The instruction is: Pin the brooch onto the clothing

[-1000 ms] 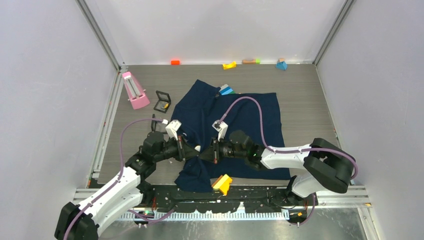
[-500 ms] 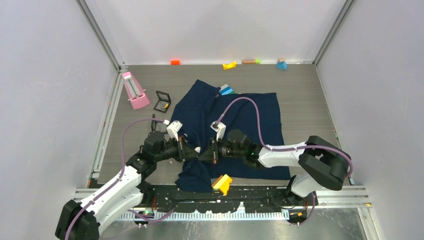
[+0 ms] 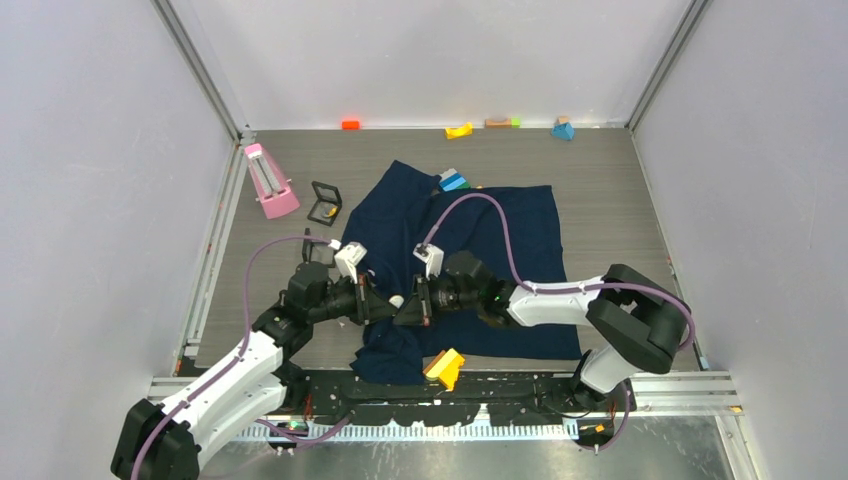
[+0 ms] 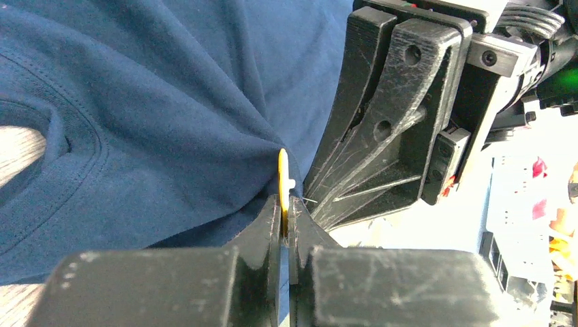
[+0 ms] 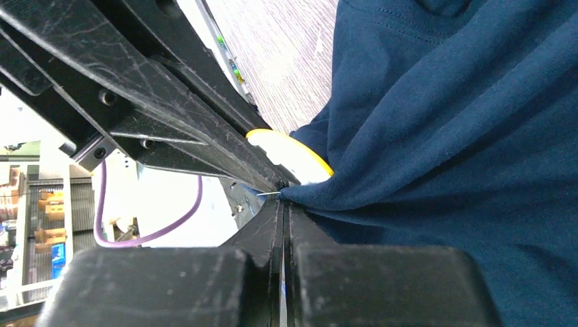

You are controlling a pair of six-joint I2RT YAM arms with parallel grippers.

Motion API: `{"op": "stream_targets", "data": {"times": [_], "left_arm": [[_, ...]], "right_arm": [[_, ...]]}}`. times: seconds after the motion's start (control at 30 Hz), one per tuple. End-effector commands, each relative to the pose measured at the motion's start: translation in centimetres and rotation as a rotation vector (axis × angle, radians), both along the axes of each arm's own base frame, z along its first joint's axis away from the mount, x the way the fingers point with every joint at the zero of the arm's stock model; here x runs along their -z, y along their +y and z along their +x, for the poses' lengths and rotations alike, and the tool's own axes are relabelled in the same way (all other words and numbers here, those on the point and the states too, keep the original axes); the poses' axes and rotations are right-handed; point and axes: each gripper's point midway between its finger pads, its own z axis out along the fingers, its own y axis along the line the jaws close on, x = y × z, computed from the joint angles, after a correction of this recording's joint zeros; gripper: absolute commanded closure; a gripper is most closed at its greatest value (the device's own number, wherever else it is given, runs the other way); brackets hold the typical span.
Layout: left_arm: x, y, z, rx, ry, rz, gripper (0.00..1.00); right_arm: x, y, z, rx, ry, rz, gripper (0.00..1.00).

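Note:
The dark navy T-shirt (image 3: 490, 250) lies spread on the table, its near left part bunched up between the two arms. My left gripper (image 3: 384, 304) is shut on the brooch (image 4: 282, 178), held edge-on, with its yellow face against the cloth (image 4: 136, 102). The brooch also shows in the right wrist view (image 5: 286, 155), pale with a yellow rim, and as a pale spot from above (image 3: 396, 300). My right gripper (image 3: 408, 306) faces the left one tip to tip and is shut on a pinched fold of the shirt (image 5: 463, 136). A thin pin point sticks out by the fold (image 5: 269, 194).
A yellow wedge block (image 3: 444, 366) lies at the near edge by the shirt's hem. A pink stand (image 3: 268, 180) and a small black frame (image 3: 325, 202) are at the left. Blue and green blocks (image 3: 453, 181) touch the shirt's far edge. Small blocks line the back wall (image 3: 458, 130).
The right arm has pushed to the left, and the point where the two grippers meet has hardly moved. Both grippers stay shut.

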Motion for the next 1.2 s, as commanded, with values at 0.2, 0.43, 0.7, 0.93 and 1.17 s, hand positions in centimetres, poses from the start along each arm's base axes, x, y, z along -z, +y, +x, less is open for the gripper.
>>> {"op": "stream_targets", "data": {"times": [0.2,0.43,0.7,0.93,1.17], "left_arm": [[-6.6,-2.8,-3.4,0.269,-0.110,-0.223,1.00],[-6.2,-2.2,-2.0,0.173,-0.069,-0.136,1.00],[-7.9,-2.1,-2.5,0.191,0.083,-0.091,1.00],[-10.9,-2.1,-3.7,0.355,0.100,-0.162,1.00],[-13.7,-2.1,-5.9,0.543,0.046,-0.253,1.00]], "right_arm": [[-0.4,1.7,2.6,0.058,0.023,0.000,0.99],[-2.7,0.3,2.4,0.053,-0.045,0.045,0.79],[-6.5,-4.3,0.1,-0.006,-0.217,0.045,0.41],[-11.9,-7.9,-2.3,-0.025,-0.386,0.129,0.33],[-14.5,-8.8,-3.0,-0.020,-0.437,0.189,0.30]]}}
